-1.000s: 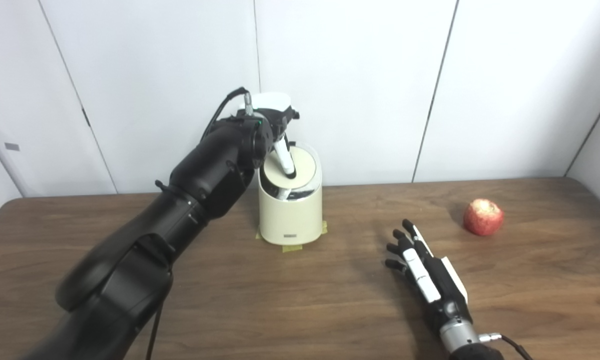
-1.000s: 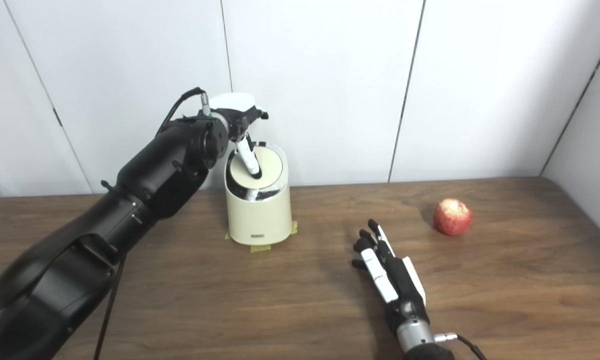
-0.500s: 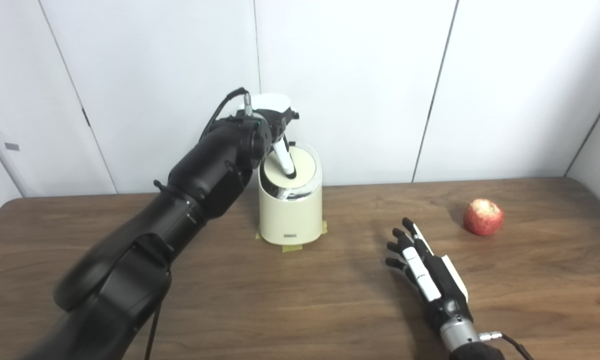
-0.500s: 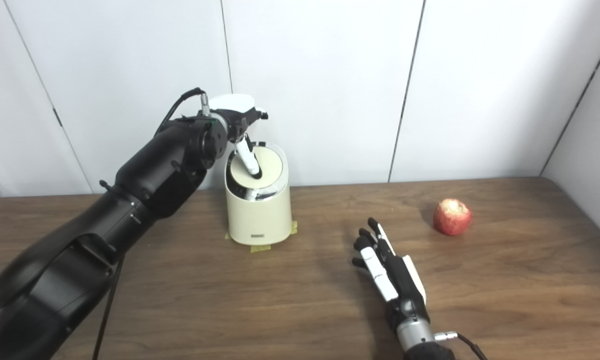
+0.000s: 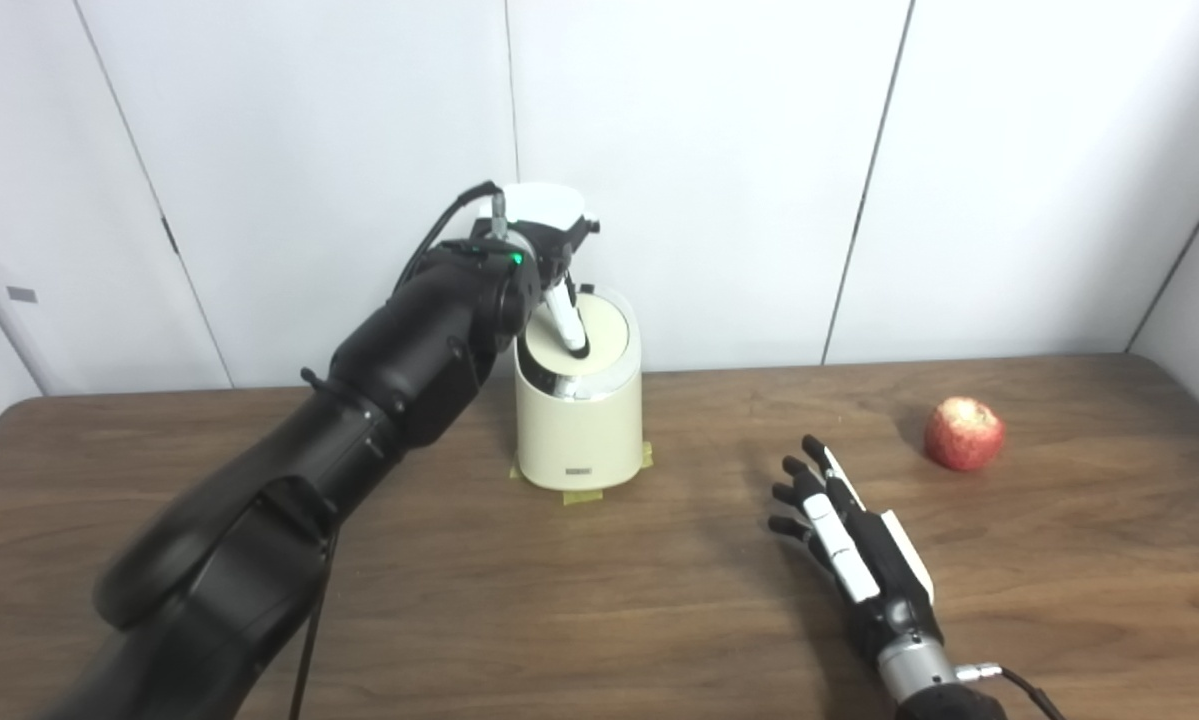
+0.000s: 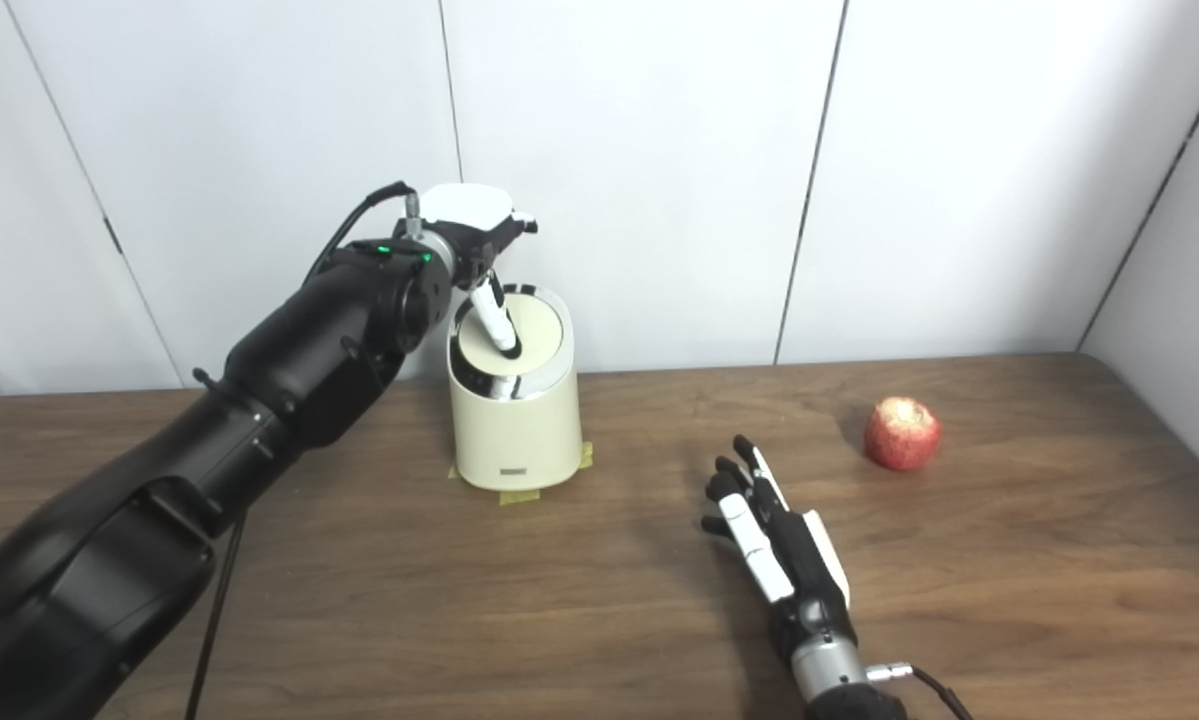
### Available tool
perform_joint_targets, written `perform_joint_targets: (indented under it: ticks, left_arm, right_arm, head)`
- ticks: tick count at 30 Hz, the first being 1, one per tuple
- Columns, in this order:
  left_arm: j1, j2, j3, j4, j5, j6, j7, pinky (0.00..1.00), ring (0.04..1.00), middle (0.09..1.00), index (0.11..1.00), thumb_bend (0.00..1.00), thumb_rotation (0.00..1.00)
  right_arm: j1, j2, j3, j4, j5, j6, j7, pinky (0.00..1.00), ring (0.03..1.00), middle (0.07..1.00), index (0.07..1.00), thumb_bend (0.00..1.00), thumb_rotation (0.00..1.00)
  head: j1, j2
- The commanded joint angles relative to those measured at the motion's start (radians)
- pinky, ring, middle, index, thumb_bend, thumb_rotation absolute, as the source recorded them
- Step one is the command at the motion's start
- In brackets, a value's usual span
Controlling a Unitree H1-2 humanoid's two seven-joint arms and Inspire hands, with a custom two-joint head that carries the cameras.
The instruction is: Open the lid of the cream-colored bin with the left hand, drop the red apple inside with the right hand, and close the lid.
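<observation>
Left hand (image 6: 474, 235) above the cream-colored bin (image 6: 512, 420) at upper centre, one finger pressed on its lid (image 6: 514, 335); grip unclear. Right hand (image 6: 774, 545) above tabletop (image 6: 359, 600) at lower right, fingers spread, empty. Red apple (image 6: 902, 434) well apart, at right

Glossy black arm shells, green indicator light; black-and-white left robot hand (image 5: 549, 225) and right robot hand (image 5: 849, 545) — silver wrist, black cables

Bins: one cream-colored round plastic bin (image 5: 579, 420)
Apples: one red round apple (image 5: 964, 433)
Hands: two, left hand (image 5: 549, 222) and right hand (image 5: 849, 540)
</observation>
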Motion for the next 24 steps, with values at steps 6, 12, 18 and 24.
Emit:
perform_joint_targets:
  ticks: [6,12,18,24]
  left_arm:
    - [-0.004,0.011,-0.06,-0.013,0.103,-0.024,0.022,1.0,1.0,1.0,0.985,0.96,0.04]
    - [0.006,0.008,-0.052,-0.031,0.113,-0.017,-0.001,1.0,1.0,1.0,0.983,1.0,0.04]
    - [-0.012,0.012,0.041,-0.071,0.047,0.002,-0.034,1.0,1.0,1.0,0.982,0.94,0.03]
    - [0.002,0.034,0.126,-0.134,0.042,-0.035,0.106,1.0,0.978,0.952,0.934,0.89,0.15]
  right_arm:
    - [-0.025,0.001,-0.001,-0.046,0.007,-0.016,0.002,0.78,0.882,0.933,0.97,0.55,0.84]
    - [-0.024,0.004,-0.004,-0.05,0.012,-0.012,0.0,0.79,0.887,0.934,0.968,0.56,0.83]
    - [-0.026,0.0,-0.003,-0.046,0.009,-0.014,0.0,0.79,0.888,0.935,0.97,0.56,0.84]
    - [-0.03,-0.001,-0.002,-0.039,0.001,-0.019,-0.003,0.79,0.889,0.935,0.97,0.55,0.85]
  head:
    - [-0.002,0.002]
    - [-0.001,0.006]
    - [-0.001,0.009]
    - [-0.004,0.006]
